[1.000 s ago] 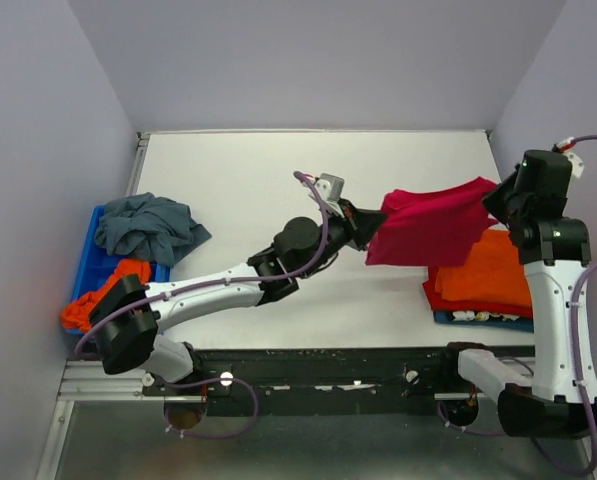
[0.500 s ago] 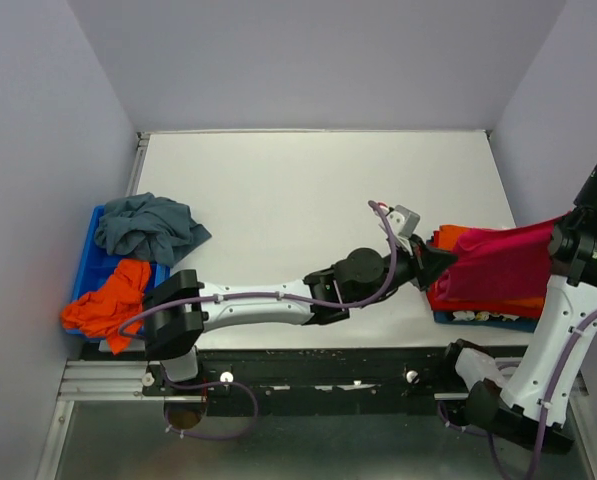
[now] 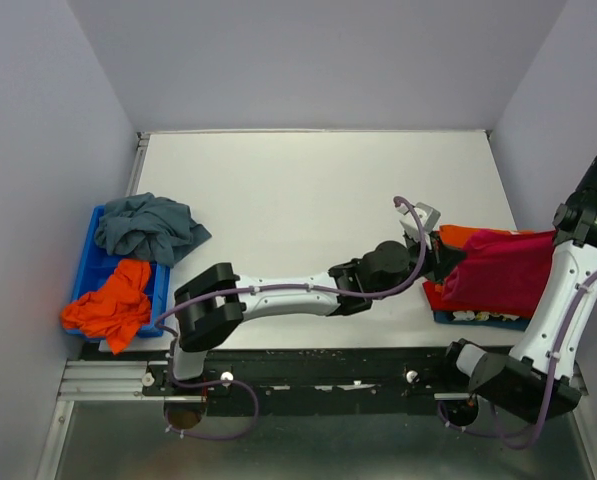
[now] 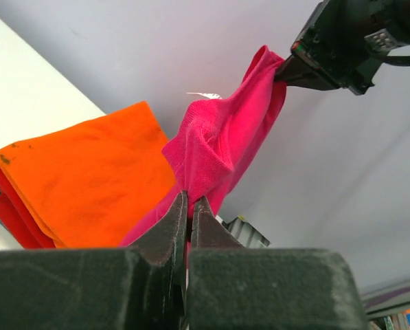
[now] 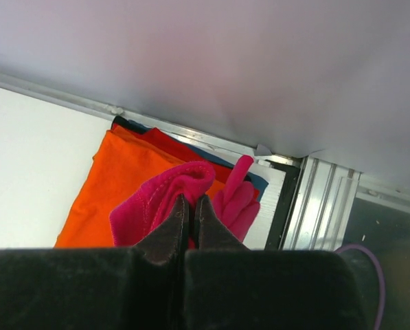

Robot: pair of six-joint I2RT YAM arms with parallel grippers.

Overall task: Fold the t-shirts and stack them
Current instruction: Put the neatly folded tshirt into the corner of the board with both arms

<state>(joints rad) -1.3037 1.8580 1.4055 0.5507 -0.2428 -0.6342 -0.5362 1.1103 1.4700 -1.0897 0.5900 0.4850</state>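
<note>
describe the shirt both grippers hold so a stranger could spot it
At the near right corner of the table lies a stack of folded shirts. Over it hangs the pink shirt, pinched by the left gripper and right gripper. It alone is pink and held up; its neighbours lie flat.

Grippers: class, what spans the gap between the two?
The pink t-shirt, pinched by left gripper and right gripper, over the folded stack; top view.

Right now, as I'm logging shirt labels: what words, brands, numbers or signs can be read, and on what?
No text is readable.
White print on the bottom shirt: too small to read.
White tag on the pink shirt: too blurred to read.
</note>
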